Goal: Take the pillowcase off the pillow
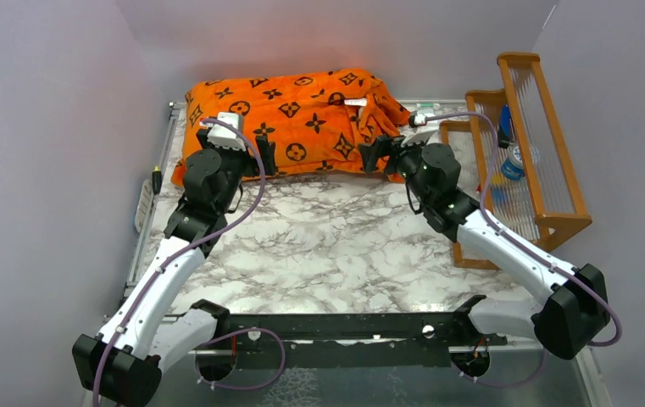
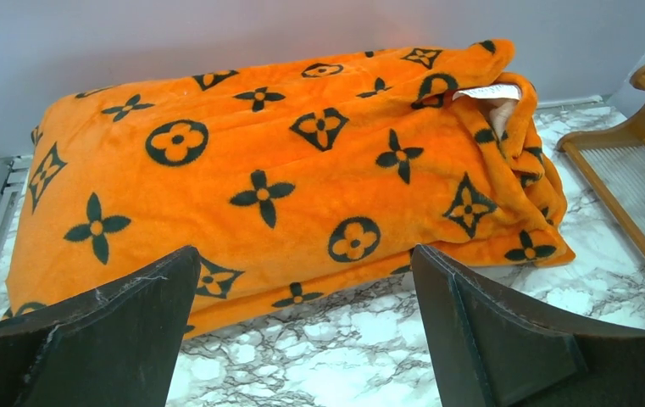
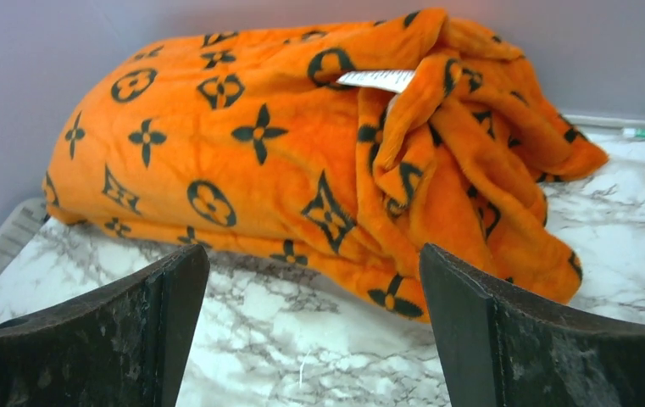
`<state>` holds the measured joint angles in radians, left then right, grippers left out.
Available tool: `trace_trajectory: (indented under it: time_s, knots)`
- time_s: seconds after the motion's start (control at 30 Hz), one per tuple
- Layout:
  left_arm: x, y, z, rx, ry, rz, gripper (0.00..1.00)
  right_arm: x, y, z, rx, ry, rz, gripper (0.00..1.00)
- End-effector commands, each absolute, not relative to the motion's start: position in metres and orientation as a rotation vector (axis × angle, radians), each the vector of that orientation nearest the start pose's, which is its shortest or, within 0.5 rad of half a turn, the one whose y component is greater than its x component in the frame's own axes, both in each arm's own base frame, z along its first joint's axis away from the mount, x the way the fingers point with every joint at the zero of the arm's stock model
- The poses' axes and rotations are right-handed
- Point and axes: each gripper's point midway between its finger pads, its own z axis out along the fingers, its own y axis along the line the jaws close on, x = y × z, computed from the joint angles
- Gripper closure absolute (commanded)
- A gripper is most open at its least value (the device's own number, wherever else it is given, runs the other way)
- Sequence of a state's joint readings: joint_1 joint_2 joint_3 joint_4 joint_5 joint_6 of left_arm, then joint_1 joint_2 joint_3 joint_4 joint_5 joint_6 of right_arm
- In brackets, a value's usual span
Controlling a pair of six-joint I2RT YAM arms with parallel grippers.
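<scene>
pillowcase (image 1: 289, 119): black monogram print | white label (image 3: 375, 80): text unreadable | left end effector (image 2: 303, 252), right end effector (image 3: 314, 250): released, empty

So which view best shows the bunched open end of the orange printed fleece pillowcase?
Right wrist: the orange printed fleece pillowcase fills the frame, its bunched end close and unobstructed, folds and white label clear. Left wrist shows that end smaller, at the far right. Top external shows it tiny, beside the right pincer.
</scene>
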<state>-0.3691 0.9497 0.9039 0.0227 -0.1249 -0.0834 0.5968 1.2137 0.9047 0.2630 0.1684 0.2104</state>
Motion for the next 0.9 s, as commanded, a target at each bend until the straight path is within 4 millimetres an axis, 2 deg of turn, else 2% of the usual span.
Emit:
trace_trajectory:
  time_s: [0.0, 0.1, 0.2, 0.27, 0.3, 0.33, 0.43, 0.57, 0.7, 0.8, 0.87]
  knots:
    - [0.339, -0.105, 0.348, 0.108, 1.528, -0.22, 0.01, 0.381, 0.206, 0.319, -0.083, 1.551, 0.376, 0.0]
    - [0.336, -0.103, 0.349, 0.103, 1.525, -0.213, 0.01, 0.387, 0.195, 0.31, -0.056, 1.562, 0.293, 0.0]
    - [0.333, -0.102, 0.349, 0.108, 1.528, -0.215, 0.01, 0.398, 0.207, 0.316, -0.139, 1.538, 0.288, 0.0]
    - [0.333, -0.104, 0.349, 0.111, 1.531, -0.224, 0.01, 0.416, 0.221, 0.319, -0.166, 1.584, 0.285, 0.0]
    - [0.332, -0.104, 0.349, 0.112, 1.535, -0.228, 0.01, 0.428, 0.229, 0.306, -0.195, 1.648, 0.267, 0.0]
    - [0.333, -0.105, 0.348, 0.114, 1.543, -0.229, 0.01, 0.439, 0.236, 0.308, -0.204, 1.657, 0.268, 0.0]
    - [0.333, -0.108, 0.344, 0.133, 1.57, -0.244, 0.01, 0.468, 0.243, 0.309, -0.221, 1.676, 0.295, 0.0]
    - [0.337, -0.117, 0.331, 0.174, 1.635, -0.298, 0.01, 0.519, 0.225, 0.292, -0.117, 1.77, 0.35, 0.0]
    - [0.334, -0.132, 0.326, 0.225, 1.656, -0.396, 0.01, 0.555, 0.227, 0.258, -0.155, 1.853, 0.284, 0.01]
    - [0.333, -0.134, 0.326, 0.238, 1.653, -0.413, 0.01, 0.565, 0.246, 0.237, -0.261, 1.887, 0.323, 0.05]
    - [0.334, -0.133, 0.327, 0.241, 1.653, -0.415, 0.01, 0.56, 0.262, 0.232, -0.336, 1.883, 0.407, 0.06]
